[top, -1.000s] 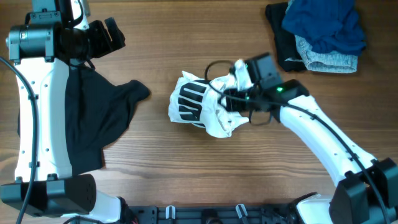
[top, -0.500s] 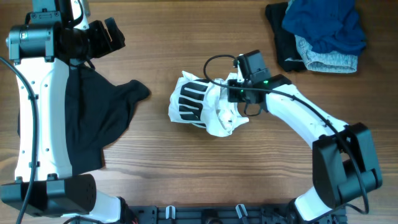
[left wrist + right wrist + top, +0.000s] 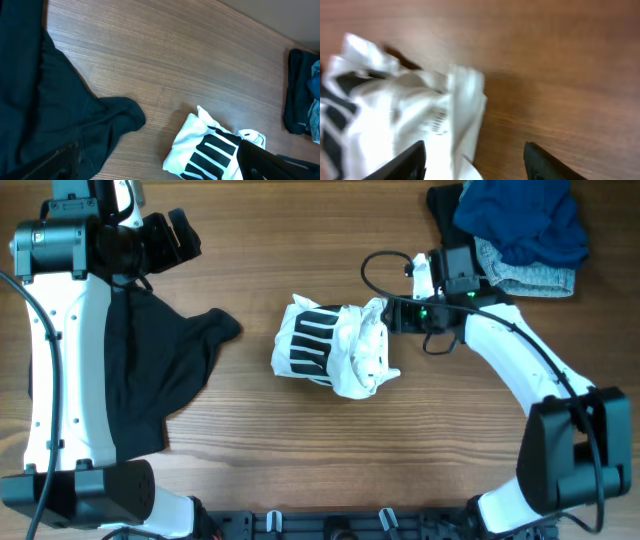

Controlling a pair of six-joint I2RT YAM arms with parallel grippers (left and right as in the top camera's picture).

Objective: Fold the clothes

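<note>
A crumpled white T-shirt (image 3: 335, 350) with a black striped block print lies bunched near the middle of the wooden table (image 3: 300, 460), stripes turned toward the left. A larger black garment (image 3: 150, 380) sprawls flat at the left side, well apart from the shirt and partly under the left arm.

The right gripper (image 3: 392, 315) sits just beside the shirt's upper right edge. The right wrist view shows its fingers (image 3: 415, 160) spread apart and gripping nothing, with the white fabric (image 3: 395, 115) ahead of them. Whether they brush the cloth cannot be told.

The left gripper (image 3: 185, 235) hangs over the far left corner above the black garment, jaws fully apart and empty.

A heap of blue, grey and dark clothes (image 3: 520, 230) rests at the far right corner.
</note>
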